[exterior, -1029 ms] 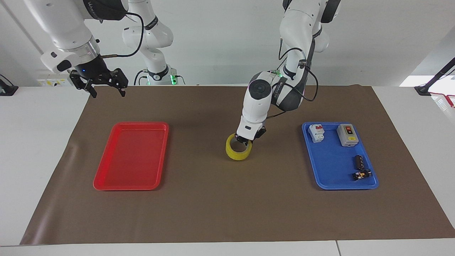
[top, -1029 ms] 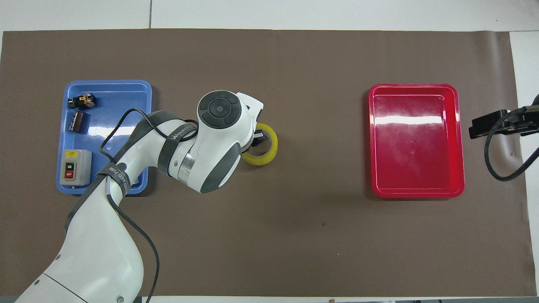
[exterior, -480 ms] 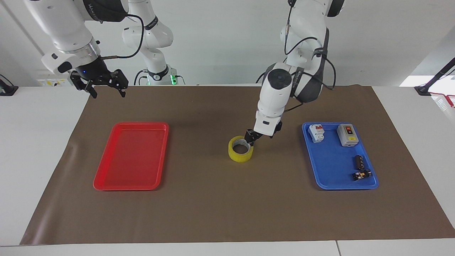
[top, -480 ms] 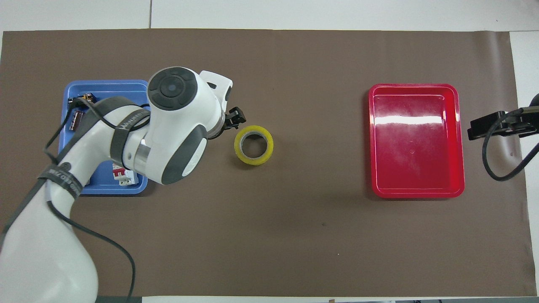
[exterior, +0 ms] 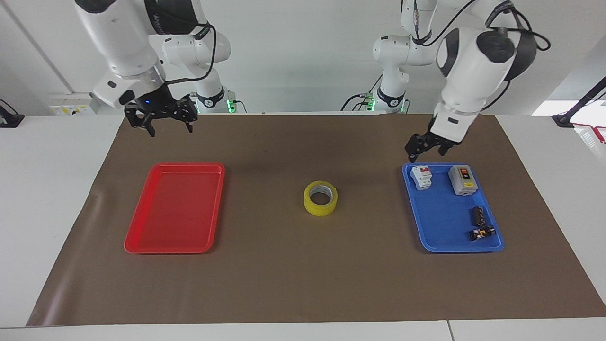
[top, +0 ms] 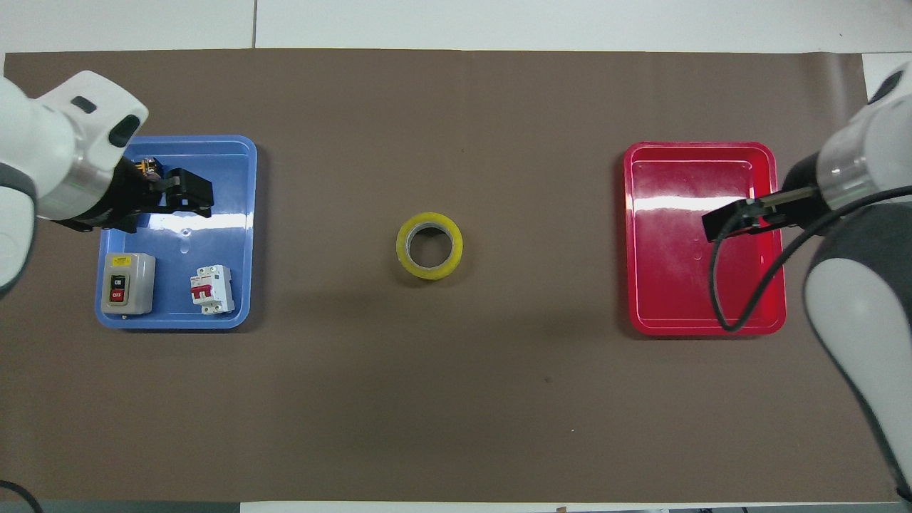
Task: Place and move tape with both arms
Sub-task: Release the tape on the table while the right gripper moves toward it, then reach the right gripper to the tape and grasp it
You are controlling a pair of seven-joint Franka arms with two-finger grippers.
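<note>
The tape (exterior: 320,198) is a yellow roll lying flat on the brown mat (exterior: 303,284), midway between the two trays; it also shows in the overhead view (top: 429,246). Nothing touches it. My left gripper (exterior: 424,150) is open and empty, raised over the blue tray, well away from the tape; from overhead the left gripper (top: 198,201) covers part of that tray (top: 214,157). My right gripper (exterior: 171,130) is open and empty, raised by the red tray (exterior: 175,208); from overhead the right gripper (top: 716,224) lies over that tray (top: 705,285).
The blue tray holds a white breaker (exterior: 421,177), a grey switch box (exterior: 462,180), a small black cylinder (exterior: 478,215) and a small black-and-yellow part (exterior: 482,232). The red tray holds nothing. The green-lit bases of my two arms stand at the robots' end.
The left gripper let go of the tape, rose and swung away to over the blue tray. The tape settled flat on the mat. The right gripper moved toward the red tray.
</note>
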